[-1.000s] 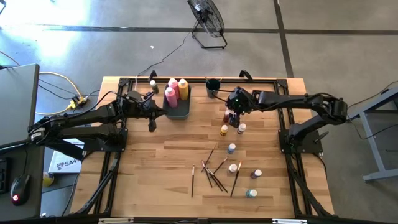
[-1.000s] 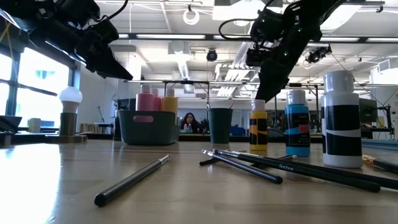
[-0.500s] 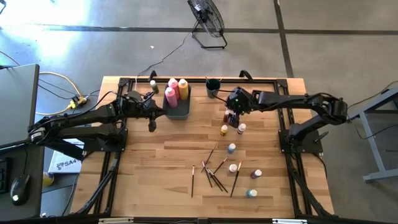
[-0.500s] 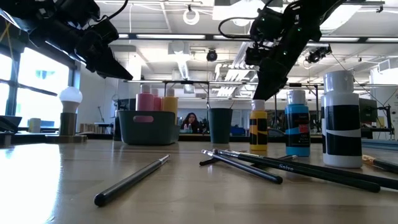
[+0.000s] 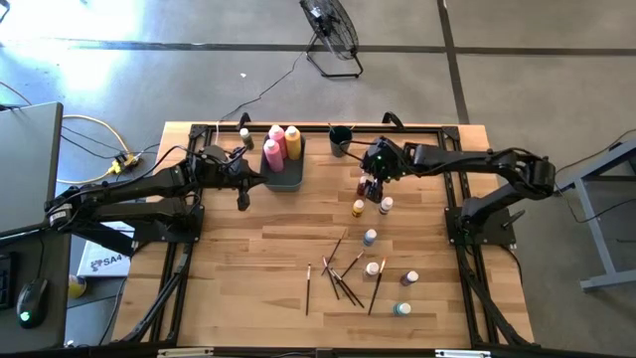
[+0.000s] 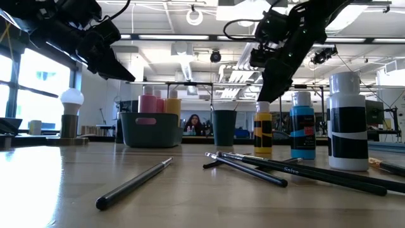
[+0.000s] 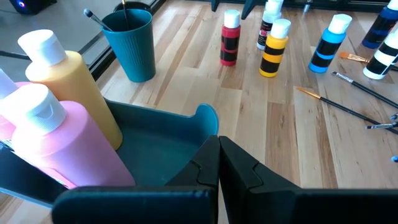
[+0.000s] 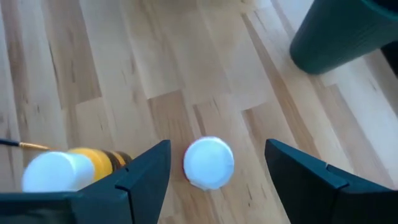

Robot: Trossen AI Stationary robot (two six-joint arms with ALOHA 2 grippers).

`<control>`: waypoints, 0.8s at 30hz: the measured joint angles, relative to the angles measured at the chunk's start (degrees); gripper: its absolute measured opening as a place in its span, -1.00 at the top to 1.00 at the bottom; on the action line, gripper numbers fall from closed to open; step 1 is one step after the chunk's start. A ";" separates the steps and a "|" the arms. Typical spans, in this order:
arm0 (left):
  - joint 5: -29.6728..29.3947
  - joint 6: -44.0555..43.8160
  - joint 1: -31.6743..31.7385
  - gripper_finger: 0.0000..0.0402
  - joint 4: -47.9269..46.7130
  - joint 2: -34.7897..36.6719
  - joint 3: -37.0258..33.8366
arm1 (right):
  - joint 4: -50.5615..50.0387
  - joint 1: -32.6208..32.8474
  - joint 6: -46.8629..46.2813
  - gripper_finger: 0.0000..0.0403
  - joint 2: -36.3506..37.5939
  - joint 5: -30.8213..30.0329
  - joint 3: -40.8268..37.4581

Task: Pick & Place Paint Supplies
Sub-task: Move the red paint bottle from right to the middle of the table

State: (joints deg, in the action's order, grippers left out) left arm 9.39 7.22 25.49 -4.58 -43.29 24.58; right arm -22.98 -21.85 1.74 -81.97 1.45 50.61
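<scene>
While spread wide, right gripper (image 8: 211, 180) straddles red bottle's white cap (image 8: 208, 163) — untouched, empty.

Even, bright light falls from overhead: ceiling fixtures (image 6: 193, 15) glow in the low view, and a window (image 6: 25, 95) at its left edge blows out white. Shadows on the table (image 5: 258, 259) are faint. The right wrist view is soft, its white bottle cap (image 8: 208, 162) blurred.
</scene>
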 joint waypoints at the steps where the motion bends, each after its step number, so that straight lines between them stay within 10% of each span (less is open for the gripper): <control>1: 0.00 0.00 -0.02 1.00 -0.02 0.00 0.00 | -0.08 -0.18 0.00 -0.26 0.00 0.00 -0.32; 24: 0.00 0.00 -0.02 1.00 0.00 0.00 0.00 | 5.07 -0.44 -0.07 -0.26 -0.02 0.00 -3.45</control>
State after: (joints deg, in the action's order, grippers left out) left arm 9.39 7.22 25.48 -4.58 -43.28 24.58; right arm -17.91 -22.28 1.67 -82.00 1.45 47.16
